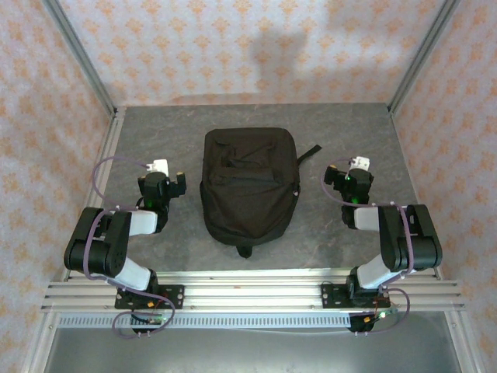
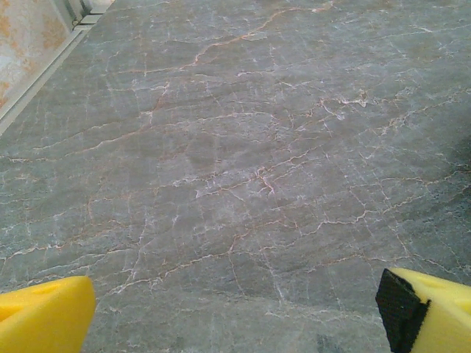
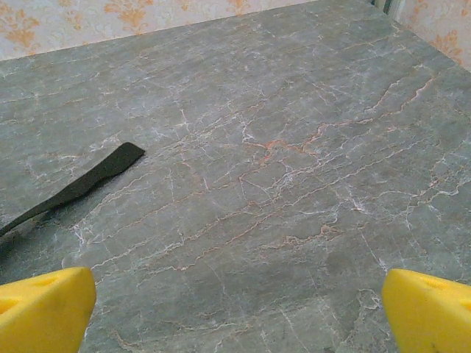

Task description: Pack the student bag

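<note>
Flanking the student bag (image 1: 250, 186), left gripper (image 2: 235, 312) and right gripper (image 3: 239, 301) gape.

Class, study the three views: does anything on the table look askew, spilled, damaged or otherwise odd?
Nothing is spilled or visibly damaged. The student bag lies flat in the middle of the table, roughly square to its edges. The one small oddity: a black strap trails loose from the bag's far right side across the bare surface.

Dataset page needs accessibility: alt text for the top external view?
A black student bag lies flat at the centre of a grey marbled table, one strap trailing right. The left gripper and right gripper flank it, both clear of it.
</note>
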You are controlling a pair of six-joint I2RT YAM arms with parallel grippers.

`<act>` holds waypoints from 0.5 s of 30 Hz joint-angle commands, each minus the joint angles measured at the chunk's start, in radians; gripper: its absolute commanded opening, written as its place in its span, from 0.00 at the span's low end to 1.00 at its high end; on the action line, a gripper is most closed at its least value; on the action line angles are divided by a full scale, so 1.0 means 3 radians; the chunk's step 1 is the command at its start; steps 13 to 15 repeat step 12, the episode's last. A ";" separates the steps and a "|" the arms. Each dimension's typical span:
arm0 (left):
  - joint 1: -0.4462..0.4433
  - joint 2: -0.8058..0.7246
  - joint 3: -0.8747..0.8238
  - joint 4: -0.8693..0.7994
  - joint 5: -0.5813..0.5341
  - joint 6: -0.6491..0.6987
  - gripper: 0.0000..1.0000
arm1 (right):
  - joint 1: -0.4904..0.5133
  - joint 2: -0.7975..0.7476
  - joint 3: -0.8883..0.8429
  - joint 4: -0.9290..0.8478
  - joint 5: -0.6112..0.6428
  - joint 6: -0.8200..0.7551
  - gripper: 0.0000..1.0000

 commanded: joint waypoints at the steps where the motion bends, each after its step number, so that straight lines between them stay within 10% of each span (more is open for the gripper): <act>1: 0.0005 -0.0033 0.0065 0.0101 0.0020 0.0046 1.00 | -0.0007 -0.0027 -0.0017 -0.0009 0.0056 -0.0039 0.99; 15: 0.0015 -0.0033 0.0065 0.0101 0.0041 0.0042 1.00 | -0.0009 -0.0030 -0.0017 -0.0010 0.0056 -0.0039 0.99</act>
